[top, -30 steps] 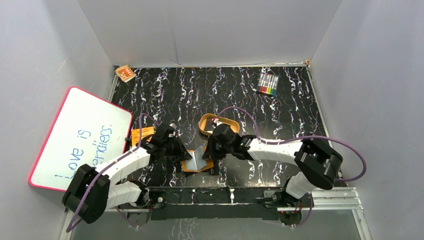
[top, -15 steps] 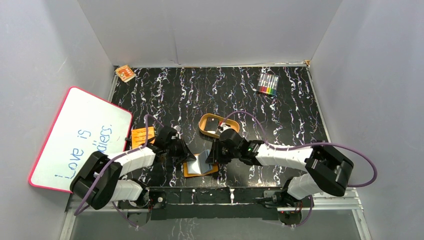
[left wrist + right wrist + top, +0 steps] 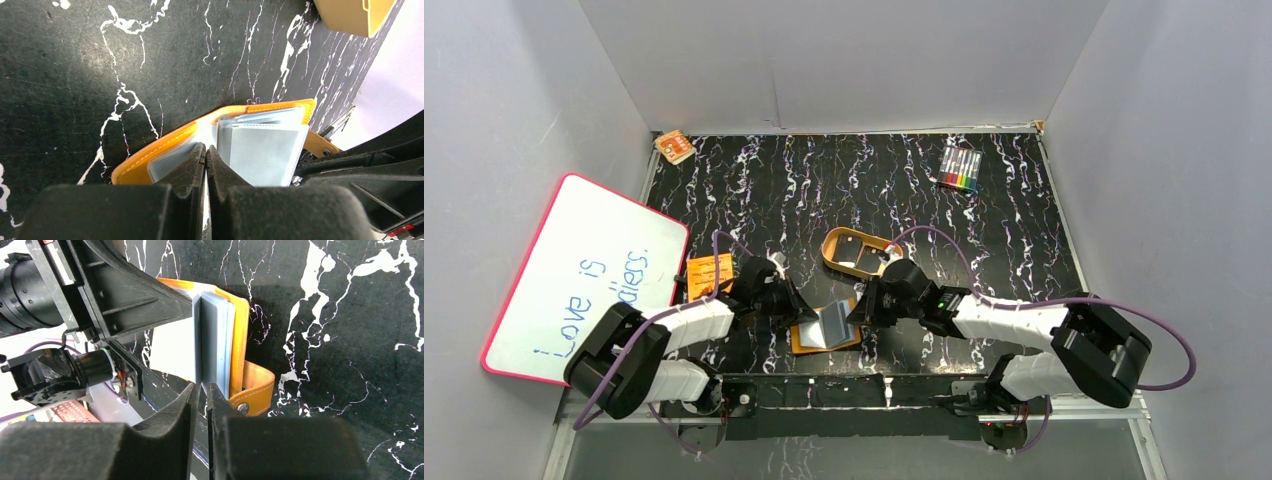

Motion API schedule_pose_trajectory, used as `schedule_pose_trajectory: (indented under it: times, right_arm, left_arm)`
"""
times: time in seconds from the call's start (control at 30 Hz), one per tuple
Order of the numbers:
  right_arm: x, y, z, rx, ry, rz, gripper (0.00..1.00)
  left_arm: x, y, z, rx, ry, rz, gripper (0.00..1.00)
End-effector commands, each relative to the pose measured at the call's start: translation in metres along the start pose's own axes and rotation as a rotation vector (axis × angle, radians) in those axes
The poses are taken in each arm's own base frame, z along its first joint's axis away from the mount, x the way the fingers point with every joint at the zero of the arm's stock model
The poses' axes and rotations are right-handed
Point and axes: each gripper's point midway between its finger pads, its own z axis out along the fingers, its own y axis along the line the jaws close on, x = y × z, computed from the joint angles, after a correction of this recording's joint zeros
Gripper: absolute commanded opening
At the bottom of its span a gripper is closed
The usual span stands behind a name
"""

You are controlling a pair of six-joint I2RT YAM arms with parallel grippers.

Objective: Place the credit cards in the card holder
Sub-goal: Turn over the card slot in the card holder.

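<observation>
The card holder lies open on the black mat, orange-brown with pale grey sleeves, between my two grippers. My left gripper is shut, its tips pressed against the sleeves by the left cover. My right gripper stands open by a narrow gap. The edge of one upright sleeve sits right at its tips, with the stack of sleeves and the snap tab to its right. Black credit cards lie in the tan tray just behind the holder.
A whiteboard leans at the left. An orange booklet lies beside the left arm. A marker set is at the back right and a small orange item at the back left. The metal rail runs along the near edge.
My right gripper has moved right, and its jaws have opened and narrowed again. The card holder has slid slightly toward the front. The left gripper has stayed shut.
</observation>
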Motion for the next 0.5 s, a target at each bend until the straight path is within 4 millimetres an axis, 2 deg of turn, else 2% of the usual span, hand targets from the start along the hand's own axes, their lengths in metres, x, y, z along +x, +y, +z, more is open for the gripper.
schedule_pose_trajectory:
  times: [0.0,0.17,0.23,0.3,0.47]
  right_arm:
    - [-0.009,0.018,-0.003,-0.075,-0.032,0.021,0.18]
    - [-0.009,0.018,0.001,-0.059,-0.013,0.011,0.13]
    - [-0.009,0.012,0.002,-0.021,-0.012,0.015,0.19]
    - [-0.010,-0.004,0.001,0.064,-0.023,0.017,0.27]
    - [-0.008,-0.022,0.002,0.150,-0.018,0.010,0.35]
  left_arm:
    - [0.025,0.051,0.000,-0.175,0.054,-0.028,0.00]
    - [0.026,0.053,0.000,-0.175,0.056,-0.030,0.00]
    - [0.027,0.055,0.000,-0.182,0.057,-0.031,0.00]
    - [0.030,0.060,0.000,-0.191,0.063,-0.034,0.00]
    - [0.035,0.067,0.000,-0.202,0.073,-0.036,0.00]
